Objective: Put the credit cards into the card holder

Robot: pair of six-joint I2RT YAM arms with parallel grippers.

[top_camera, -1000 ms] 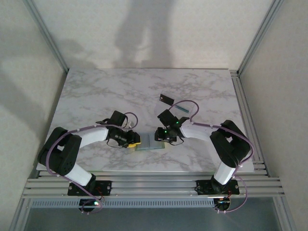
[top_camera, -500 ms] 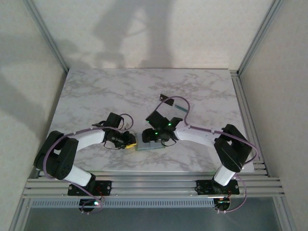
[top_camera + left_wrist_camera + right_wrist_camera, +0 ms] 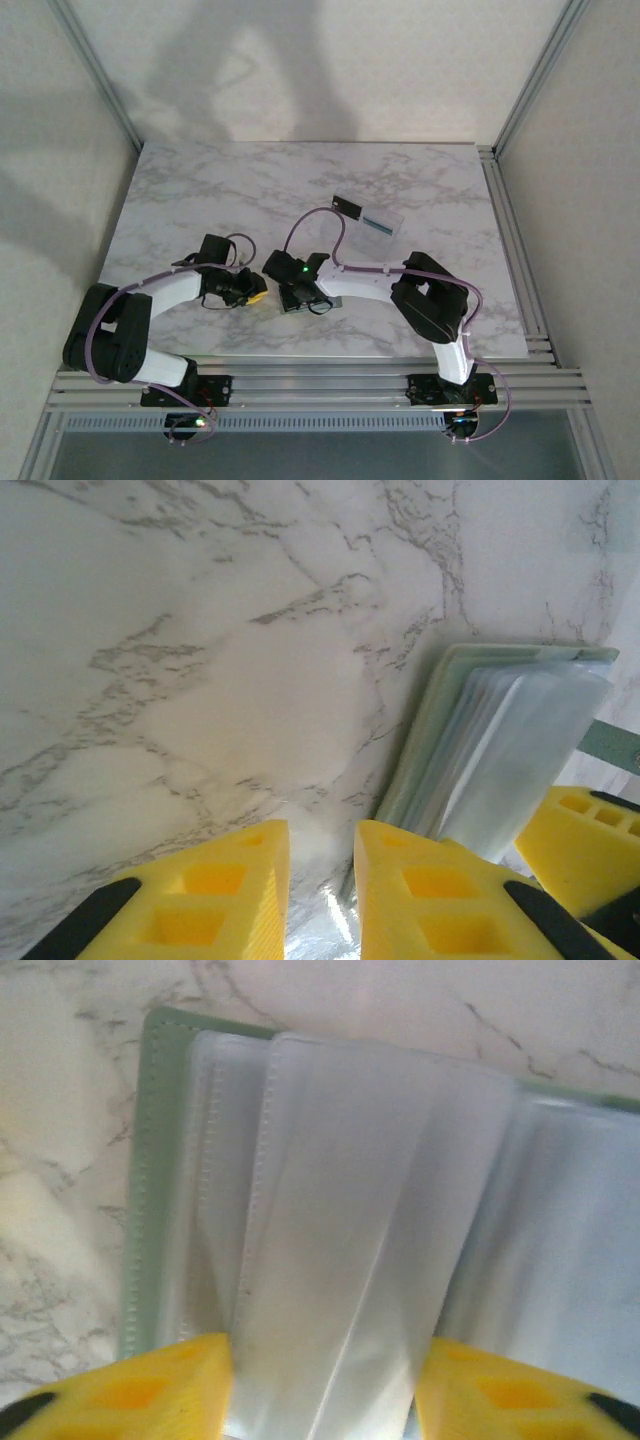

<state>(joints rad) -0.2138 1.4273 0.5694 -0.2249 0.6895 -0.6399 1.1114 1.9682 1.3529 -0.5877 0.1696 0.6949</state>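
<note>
Marble table (image 3: pixel 200 200), card holder (image 3: pixel 150 1160) under parted right gripper (image 3: pixel 322 1365), beside barely parted left gripper (image 3: pixel 320 845).

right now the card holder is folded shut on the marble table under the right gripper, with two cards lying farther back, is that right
Not quite. The card holder is open, not folded shut, with its clear sleeves spread out, as the right wrist view shows. It does lie on the marble table under the right gripper, with two cards farther back.

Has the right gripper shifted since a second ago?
Yes. The right gripper moved leftward in the top view, away from the unmoved small dark rectangular card.
</note>
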